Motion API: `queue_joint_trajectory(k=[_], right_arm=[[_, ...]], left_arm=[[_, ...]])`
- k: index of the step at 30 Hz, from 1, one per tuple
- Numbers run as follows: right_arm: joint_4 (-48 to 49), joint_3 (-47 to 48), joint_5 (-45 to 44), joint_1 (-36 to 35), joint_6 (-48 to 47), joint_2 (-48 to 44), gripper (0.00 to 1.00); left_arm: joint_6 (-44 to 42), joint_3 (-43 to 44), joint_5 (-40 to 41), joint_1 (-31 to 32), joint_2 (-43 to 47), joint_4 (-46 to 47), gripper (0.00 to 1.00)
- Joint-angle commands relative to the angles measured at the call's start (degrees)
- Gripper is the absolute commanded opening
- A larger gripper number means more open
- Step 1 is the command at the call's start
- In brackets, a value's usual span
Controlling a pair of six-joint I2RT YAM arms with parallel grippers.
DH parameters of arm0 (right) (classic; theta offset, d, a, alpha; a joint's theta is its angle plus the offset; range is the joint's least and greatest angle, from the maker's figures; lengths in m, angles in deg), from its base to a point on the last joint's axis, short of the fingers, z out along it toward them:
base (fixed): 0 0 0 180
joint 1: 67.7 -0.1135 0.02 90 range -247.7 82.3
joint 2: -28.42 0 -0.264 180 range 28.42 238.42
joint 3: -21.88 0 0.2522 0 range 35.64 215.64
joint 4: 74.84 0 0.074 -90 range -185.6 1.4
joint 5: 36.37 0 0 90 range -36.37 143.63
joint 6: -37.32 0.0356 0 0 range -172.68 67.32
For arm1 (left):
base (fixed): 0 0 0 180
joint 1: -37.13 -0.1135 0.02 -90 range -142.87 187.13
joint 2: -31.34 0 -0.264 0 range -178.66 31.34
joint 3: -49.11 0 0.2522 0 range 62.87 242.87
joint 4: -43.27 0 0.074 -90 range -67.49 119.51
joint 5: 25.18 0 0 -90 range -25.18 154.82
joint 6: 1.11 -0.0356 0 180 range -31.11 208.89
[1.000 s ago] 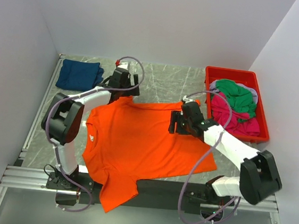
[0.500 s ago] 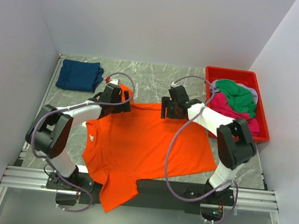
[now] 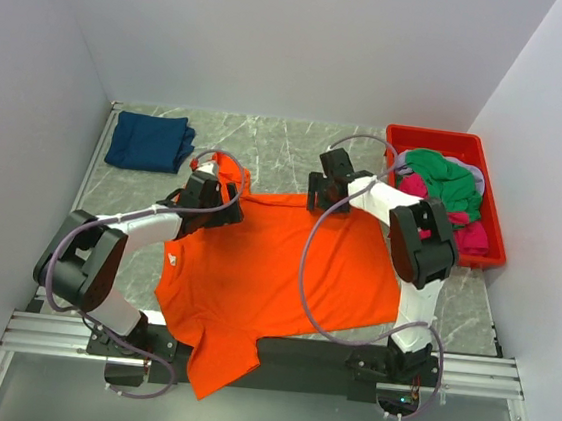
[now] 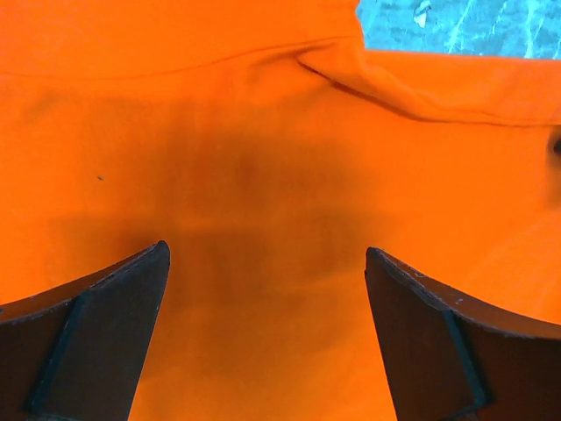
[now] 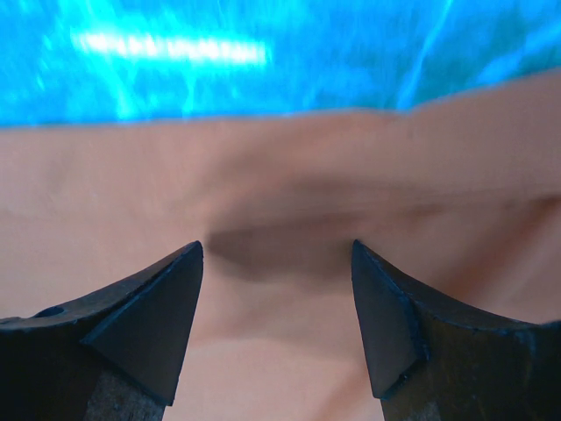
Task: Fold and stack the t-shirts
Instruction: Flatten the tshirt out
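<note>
While the orange t-shirt [image 3: 275, 270] lies spread flat before me, my left gripper [image 4: 265, 248] hovers wide open over its shoulder at 11 o'clock. My right gripper [image 5: 276, 245] is open-jawed above its far edge at 1 o'clock. The folded navy t-shirt [image 3: 149, 141] lies beyond, at 10 o'clock.

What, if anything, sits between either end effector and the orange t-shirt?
Nothing visible. The left end effector and the right end effector both hang open directly over bare cloth of the orange t-shirt near its far edge. Each wrist view shows only fabric between the fingers. Whether they touch it cannot be told.
</note>
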Motion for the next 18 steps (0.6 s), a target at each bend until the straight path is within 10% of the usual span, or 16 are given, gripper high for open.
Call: queue_joint_trajectory(k=[1, 18], right_arm=[[0.0, 3.7, -1.3, 0.9, -0.7, 1.7, 0.75], [-2.2, 14.2, -0.1, 4.7, -1.9, 9.1, 0.75]], left_arm=[[1.3, -0.7, -2.1, -0.1, -0.8, 4.0, 0.99], [1.5, -7.9, -2.1, -0.1, 0.3, 6.7, 0.99]])
